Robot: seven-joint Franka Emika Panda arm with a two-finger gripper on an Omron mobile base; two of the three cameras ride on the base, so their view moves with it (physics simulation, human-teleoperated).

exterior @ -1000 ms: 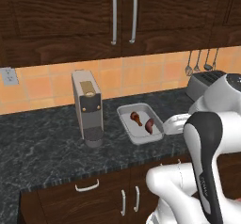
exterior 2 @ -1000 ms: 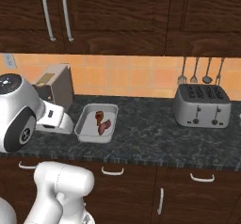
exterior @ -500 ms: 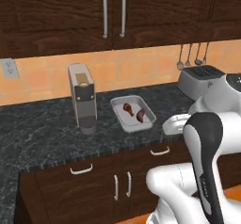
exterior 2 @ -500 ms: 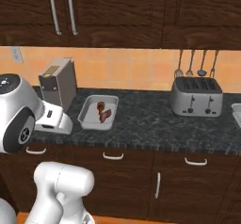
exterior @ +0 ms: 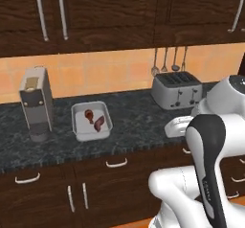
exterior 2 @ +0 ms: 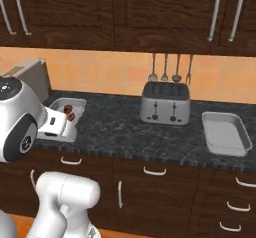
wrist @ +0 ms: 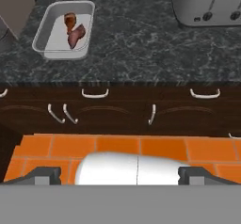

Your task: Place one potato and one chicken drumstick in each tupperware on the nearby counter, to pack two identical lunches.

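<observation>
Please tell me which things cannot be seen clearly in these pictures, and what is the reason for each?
- Left tray: its two reddish-brown pieces are too small to identify in the right base view.
- Same tray, right base view: the robot's white arm covers its near part.
- Right tray: inside looks bare; its near wall could hide something small.
- Coffee machine: cut off by the hand view's left edge.

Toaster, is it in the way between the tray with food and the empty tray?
Yes. The toaster stands on the counter between the tray with food and the empty tray. It sits toward the back, so food could probably be carried past its front or over it.
</observation>
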